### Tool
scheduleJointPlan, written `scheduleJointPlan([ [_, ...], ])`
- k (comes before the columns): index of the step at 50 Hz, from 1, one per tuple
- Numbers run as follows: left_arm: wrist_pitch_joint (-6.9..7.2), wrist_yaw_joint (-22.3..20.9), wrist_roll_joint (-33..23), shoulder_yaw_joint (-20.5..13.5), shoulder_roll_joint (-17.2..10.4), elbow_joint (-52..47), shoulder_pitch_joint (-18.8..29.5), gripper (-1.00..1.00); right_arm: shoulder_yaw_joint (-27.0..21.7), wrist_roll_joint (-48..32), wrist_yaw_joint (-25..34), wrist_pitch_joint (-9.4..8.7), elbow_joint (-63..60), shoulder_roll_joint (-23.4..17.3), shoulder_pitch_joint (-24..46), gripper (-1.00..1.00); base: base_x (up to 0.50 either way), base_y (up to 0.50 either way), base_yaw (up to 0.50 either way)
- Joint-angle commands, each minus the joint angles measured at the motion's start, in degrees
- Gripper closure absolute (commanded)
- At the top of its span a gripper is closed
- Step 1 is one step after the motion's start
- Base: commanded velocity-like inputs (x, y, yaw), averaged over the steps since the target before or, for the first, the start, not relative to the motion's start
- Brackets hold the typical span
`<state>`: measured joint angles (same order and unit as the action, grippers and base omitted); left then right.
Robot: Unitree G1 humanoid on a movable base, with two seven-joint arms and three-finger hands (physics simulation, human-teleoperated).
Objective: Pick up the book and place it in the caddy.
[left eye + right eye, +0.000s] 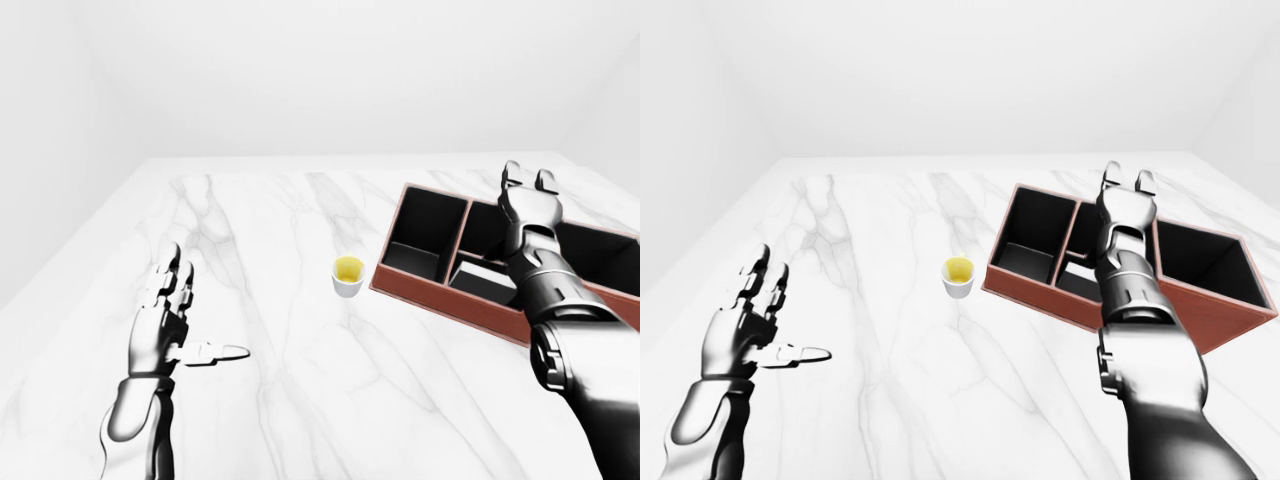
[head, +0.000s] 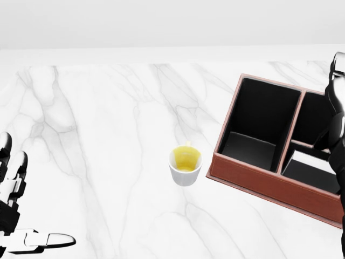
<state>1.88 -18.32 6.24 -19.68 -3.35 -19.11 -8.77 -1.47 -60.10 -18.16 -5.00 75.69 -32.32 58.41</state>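
Observation:
The brown caddy [image 2: 253,175] with black compartments stands at the right of the head view. The book [image 2: 312,171], dark with a white page edge, stands inside the caddy's middle compartment. My right hand [image 1: 530,180] hovers above that compartment, open, fingers pointing up, holding nothing; its forearm hides part of the compartment. My left hand [image 1: 195,315] is open over the marble at the lower left, thumb spread to the right, far from the caddy.
A small white cup [image 2: 185,165] with yellow inside stands on the white marble table [image 2: 108,118], just left of the caddy. The caddy's left compartment [image 2: 264,121] holds nothing visible. A plain white wall rises behind the table.

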Motion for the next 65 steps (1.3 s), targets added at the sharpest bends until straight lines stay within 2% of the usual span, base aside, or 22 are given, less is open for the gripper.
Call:
scheduleJointPlan([
  [1,-0.03,0.4,-0.3,0.9,0.0,0.4,0.5,-1.00,0.7,-0.7,2.8,0.00,-3.8,-0.4,1.7,-1.00,0.00,0.00,0.00],
  [13,0.64,0.8,-0.6,1.8,-0.2,-0.1,0.9,-1.00,0.4,-2.9,8.7,0.00,-11.6,0.7,1.8,-1.00,0.00,0.00,0.00],
  [17,1.04,1.2,-1.0,2.4,-0.2,-0.2,1.4,-1.00,-0.9,-2.2,13.0,0.00,-18.2,1.6,-0.2,-1.00,0.00,0.00,0.00],
  [21,1.94,1.6,-1.5,3.3,-0.3,-1.1,1.9,-1.00,-2.9,-0.3,19.6,0.00,-30.6,3.1,-5.4,-1.00,0.00,0.00,0.00],
  [26,3.12,2.3,-2.2,4.7,-0.1,-2.3,2.5,-1.00,-6.4,4.4,31.5,0.00,-54.1,6.9,-15.3,-1.00,0.00,0.00,0.00],
  [37,3.12,4.9,-2.8,6.4,0.5,-8.4,3.0,-1.00,-10.6,9.7,43.3,0.00,-87.7,11.4,-30.9,-1.00,0.00,0.00,0.00],
  [43,3.12,6.3,-3.0,6.5,0.9,-12.9,2.5,-1.00,-13.4,15.0,44.9,0.00,-99.5,13.5,-37.3,-1.00,0.00,0.00,0.00],
  [50,3.12,8.9,-0.8,4.3,1.6,-19.2,2.2,-1.00,-17.9,26.5,39.3,0.00,-111.1,17.5,-46.5,-1.00,0.00,0.00,0.00],
  [55,3.12,9.3,0.7,3.1,2.2,-21.8,1.4,-1.00,-19.2,30.8,38.1,0.00,-116.0,19.4,-50.6,-1.00,0.00,0.00,0.00],
  [58,3.12,8.6,2.3,2.0,2.9,-24.6,-0.2,-1.00,-21.9,34.9,38.8,0.00,-121.6,19.9,-51.9,-1.00,0.00,0.00,0.00],
  [63,3.12,7.6,8.6,-3.3,3.3,-31.1,-1.1,-1.00,-26.4,42.1,39.7,0.00,-128.7,21.4,-54.9,-1.00,0.00,0.00,0.00],
  [65,3.12,7.4,12.6,-6.6,3.4,-34.9,-1.3,-1.00,-28.7,46.7,40.2,0.00,-132.3,23.1,-56.7,-1.00,0.00,0.00,0.00],
])
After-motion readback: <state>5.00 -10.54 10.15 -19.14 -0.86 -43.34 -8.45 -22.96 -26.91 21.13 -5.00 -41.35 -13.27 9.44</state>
